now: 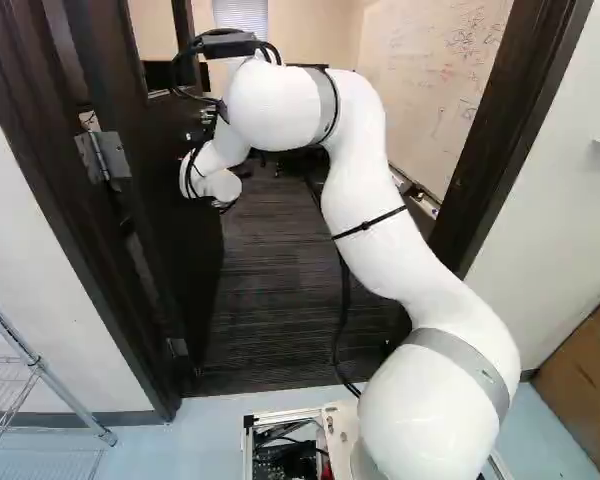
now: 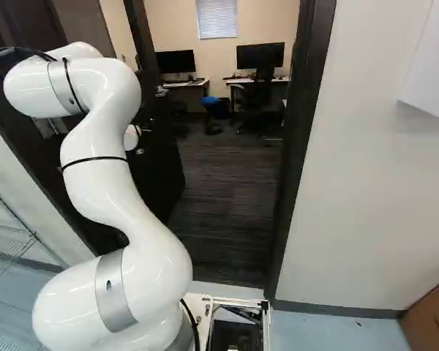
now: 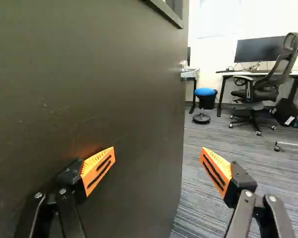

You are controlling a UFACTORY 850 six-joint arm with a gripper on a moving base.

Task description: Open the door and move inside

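Gripper [image 3: 158, 156] is spread wide; door [image 3: 89, 74] at base's [image 2: 200, 303] 11 o'clock could be scraped if passed too tightly.

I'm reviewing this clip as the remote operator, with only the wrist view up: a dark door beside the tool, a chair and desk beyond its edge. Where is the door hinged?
Observer: The left base view shows a hinge joining the door to the frame on the doorway's left side.
Operator: And the base, is it in the room?
Observer: No. At the foot of the right base view, the front of the base is over the light floor, short of the dark carpet inside.
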